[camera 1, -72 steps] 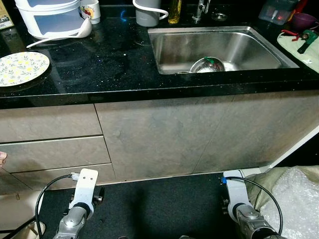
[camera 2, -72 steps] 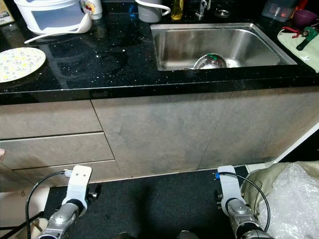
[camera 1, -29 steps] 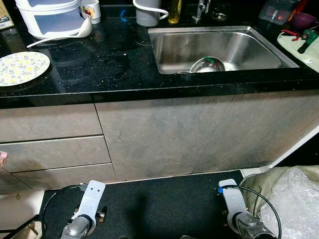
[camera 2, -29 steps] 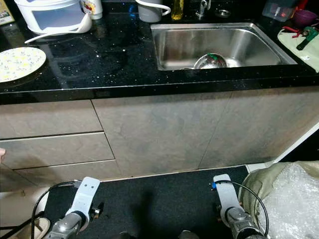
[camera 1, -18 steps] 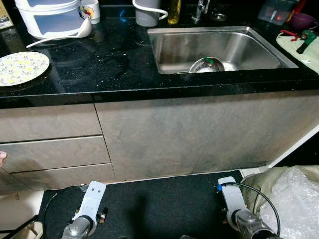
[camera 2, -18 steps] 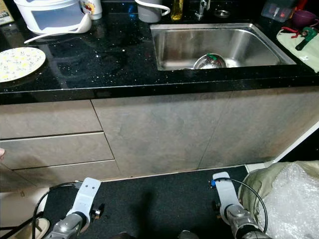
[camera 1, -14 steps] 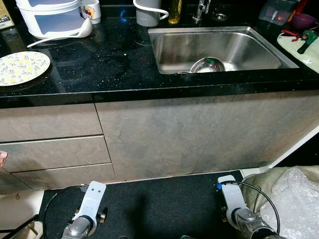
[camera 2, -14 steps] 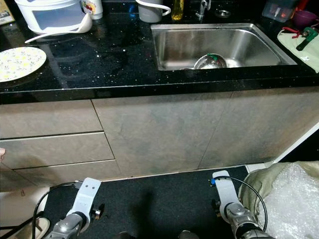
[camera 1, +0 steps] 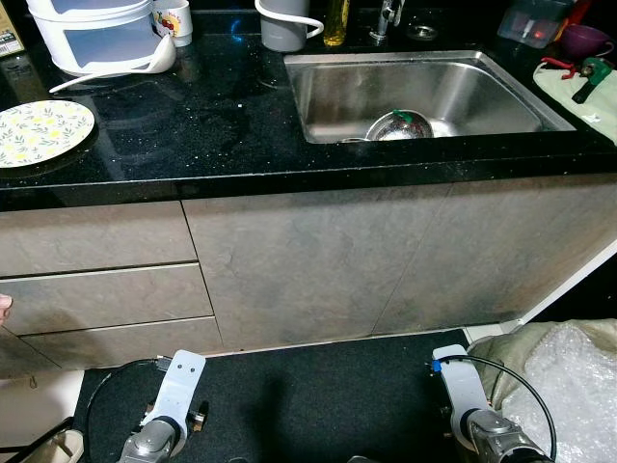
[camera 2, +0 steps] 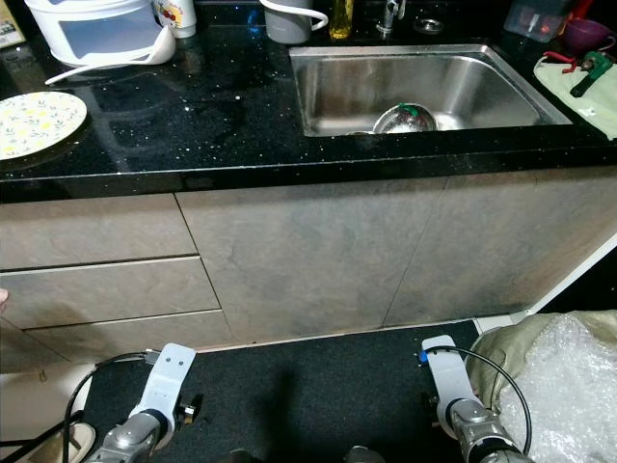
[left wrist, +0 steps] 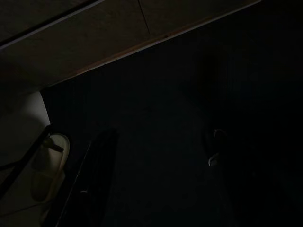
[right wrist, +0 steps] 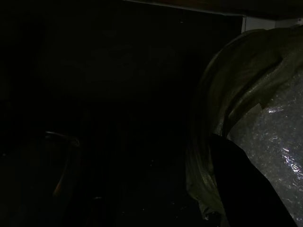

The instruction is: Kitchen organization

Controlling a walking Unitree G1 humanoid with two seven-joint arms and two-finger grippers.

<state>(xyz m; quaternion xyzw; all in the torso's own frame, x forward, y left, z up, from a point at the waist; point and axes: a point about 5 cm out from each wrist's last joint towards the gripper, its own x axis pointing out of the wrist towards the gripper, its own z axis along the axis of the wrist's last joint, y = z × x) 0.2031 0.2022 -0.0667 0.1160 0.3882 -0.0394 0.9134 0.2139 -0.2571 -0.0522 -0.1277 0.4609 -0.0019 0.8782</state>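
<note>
- Your left arm (camera 1: 164, 424) hangs low over the dark floor mat (camera 1: 308, 395), in front of the drawers; its jaws lie out of sight under its white bracket, but the left wrist view dimly shows them apart.
- Your right arm (camera 1: 472, 424) hangs the same way on the other side, just beside a green sack of bubble wrap (camera 1: 569, 367); its jaws look apart too.
- The left wrist view is very dark: you can make out the mat, the foot of the cabinet and a pale slipper (left wrist: 47, 165) at the mat's edge.
- The right wrist view is dark too, with the sack (right wrist: 246, 118) lit on one side.
- Nothing is held or touched by either arm that you can see.
- The kitchen things sit well above both arms, on the black surface (camera 1: 222, 116).
- A flowered plate (camera 1: 40, 133) lies on the left part of the surface.
- Behind it stands a white container (camera 1: 92, 34) with a white ladle (camera 1: 125, 66) against its front, and a mug (camera 1: 174, 17) beside it.
- A steel sink (camera 1: 482, 77) on the right holds a metal strainer (camera 1: 400, 125).
- A grey jug (camera 1: 282, 24) and a bottle (camera 1: 336, 21) stand behind the sink's left corner.
- A pale mat (camera 1: 578, 92) with tools lies right of the sink.
</note>
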